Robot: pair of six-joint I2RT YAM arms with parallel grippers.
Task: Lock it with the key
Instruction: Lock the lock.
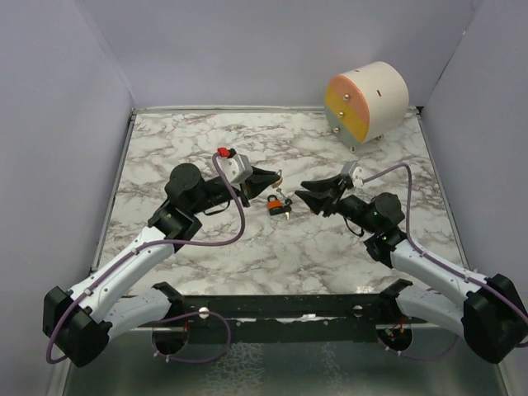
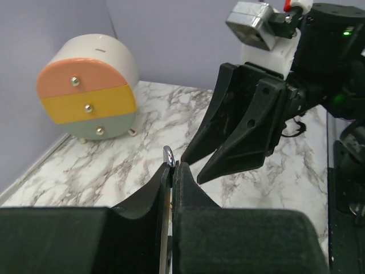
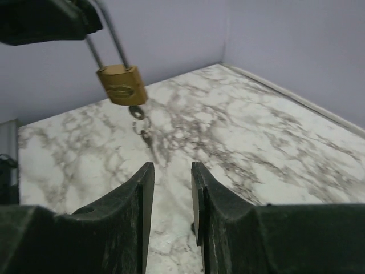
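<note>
The left fingers [image 1: 271, 176] are shut tight on the thin metal loop of the padlock [image 3: 121, 85]. They hold it up in the air over the middle of the table [image 1: 206, 247]. The little gold lock hangs down from them and does not touch the table.

A key [image 3: 137, 113] sticks out of the bottom of the lock. A ring with one more key dangles under it. I can't tell from here if the loop is pushed all the way into the lock or not.

The right fingers [image 1: 307, 195] are just beside the lock and point at it. They are partly open, with a gap between them, and they hold nothing.

I think the step right now is reaching for the key. One arm holds the lock steady so the other arm can get at it.

Next, I think the right fingers need to go up and forward until the flat end of the key sits in the gap. Then they need to squeeze it and turn it. That looks tricky, because the key is small and the lock can swing. The dangling ring could also get in the way. The left fingers must keep a firm hold while the key turns.
</note>
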